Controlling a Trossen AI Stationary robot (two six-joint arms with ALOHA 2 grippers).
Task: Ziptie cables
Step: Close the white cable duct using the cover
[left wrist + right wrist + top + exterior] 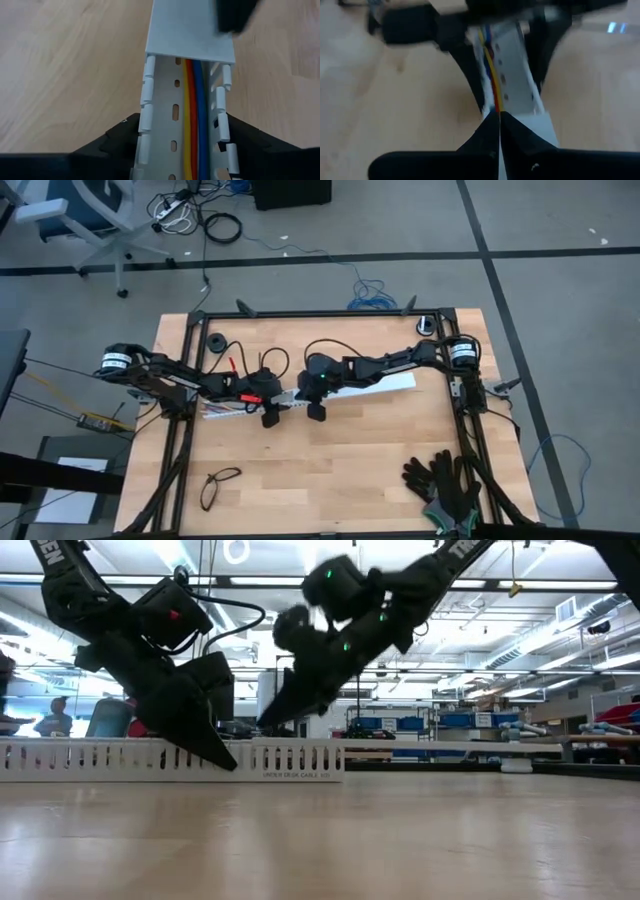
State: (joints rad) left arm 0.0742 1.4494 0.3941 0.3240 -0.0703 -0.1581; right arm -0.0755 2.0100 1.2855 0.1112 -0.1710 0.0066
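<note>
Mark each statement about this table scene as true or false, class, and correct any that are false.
1. Coloured cables lie inside the white slotted duct. True.
2. The left gripper's fingers sit on either side of the duct. True.
3. A pair of glasses lies at the far edge of the table, behind the arms. False: they lie near the front edge, on the left side.
4. Dark gloves lie on the table's front right corner. True.
5. The right gripper is parked far away from the duct. False: it is at the duct, with its fingers closed together, close to the left gripper.
6. The duct's cover closes its whole length. False: the near part is open, showing the cables.
</note>
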